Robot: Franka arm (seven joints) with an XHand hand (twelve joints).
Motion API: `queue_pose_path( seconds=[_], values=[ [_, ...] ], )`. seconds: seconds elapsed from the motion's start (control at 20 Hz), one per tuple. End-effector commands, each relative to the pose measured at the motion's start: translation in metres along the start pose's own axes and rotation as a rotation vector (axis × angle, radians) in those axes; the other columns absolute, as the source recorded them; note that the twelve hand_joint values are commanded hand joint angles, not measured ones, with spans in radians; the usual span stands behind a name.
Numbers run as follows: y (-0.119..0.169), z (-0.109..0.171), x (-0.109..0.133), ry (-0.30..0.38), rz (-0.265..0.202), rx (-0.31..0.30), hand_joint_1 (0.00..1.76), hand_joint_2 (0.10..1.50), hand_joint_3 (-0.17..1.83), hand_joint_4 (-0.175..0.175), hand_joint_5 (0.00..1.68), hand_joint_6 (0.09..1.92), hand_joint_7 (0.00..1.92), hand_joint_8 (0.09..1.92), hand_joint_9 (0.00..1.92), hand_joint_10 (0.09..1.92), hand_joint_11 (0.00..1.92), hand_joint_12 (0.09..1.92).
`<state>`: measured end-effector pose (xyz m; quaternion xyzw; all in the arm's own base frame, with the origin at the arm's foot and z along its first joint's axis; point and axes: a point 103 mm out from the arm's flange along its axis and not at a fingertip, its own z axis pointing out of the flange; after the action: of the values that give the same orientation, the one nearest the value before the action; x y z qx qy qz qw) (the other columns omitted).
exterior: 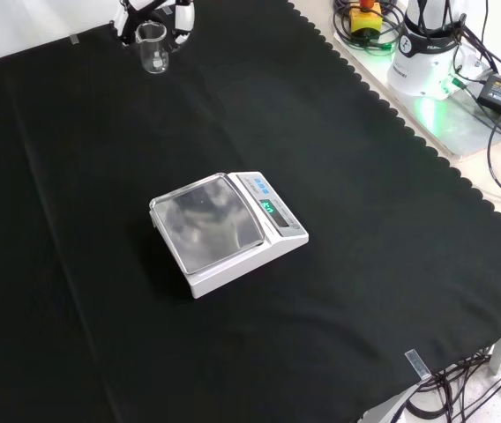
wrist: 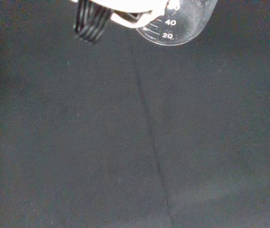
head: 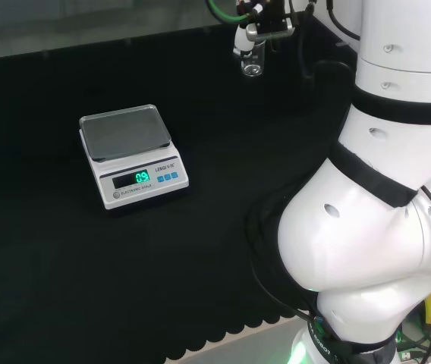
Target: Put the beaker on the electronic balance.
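A small clear glass beaker (head: 252, 61) with printed graduation marks hangs upright at the far side of the cloth, and my hand (head: 255, 29) is curled round its upper part. In the front view the beaker (exterior: 153, 48) sits at the top left between the fingers (exterior: 180, 16). The wrist view shows the beaker's base (wrist: 185, 21) next to a black ribbed finger (wrist: 91, 23), above bare cloth. The white electronic balance (head: 132, 155) with its square grey pan stands well to the left and nearer in the head view, with its display lit. The balance (exterior: 224, 231) is at mid-cloth in the front view, and its pan is bare.
The arm's big white links (head: 397, 189) fill the right of the head view. In the front view the arm's base (exterior: 427, 53), cables and a power brick lie beyond the cloth's scalloped right edge (exterior: 409, 132). Black cloth surrounds the balance on all sides.
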<state>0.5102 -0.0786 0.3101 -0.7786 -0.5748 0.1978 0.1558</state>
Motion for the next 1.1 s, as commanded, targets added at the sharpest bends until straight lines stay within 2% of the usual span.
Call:
queue_pose_path(
  seconds=[0.05,0.3,0.55,0.85,1.1],
  values=[
    [-0.005,0.001,0.004,-0.005,-0.001,-0.002,1.29,0.76,0.83,-0.168,0.64,0.91,0.63,0.93,1.03,0.58,1.17,0.77],
    [-0.003,0.002,0.013,0.001,-0.013,0.009,1.29,0.76,0.83,-0.168,0.64,0.91,0.63,0.94,1.02,0.59,1.17,0.77],
    [0.001,0.002,0.025,0.016,-0.029,-0.007,1.29,0.76,0.84,-0.167,0.65,0.91,0.63,0.94,1.02,0.60,1.17,0.77],
    [0.006,-0.002,0.050,0.035,-0.090,-0.020,1.29,0.76,0.84,-0.168,0.65,0.92,0.63,0.94,1.02,0.60,1.16,0.77],
    [0.012,-0.005,0.084,0.038,-0.147,-0.019,1.29,0.76,0.84,-0.169,0.65,0.92,0.63,0.94,1.02,0.61,1.16,0.77]
  ],
)
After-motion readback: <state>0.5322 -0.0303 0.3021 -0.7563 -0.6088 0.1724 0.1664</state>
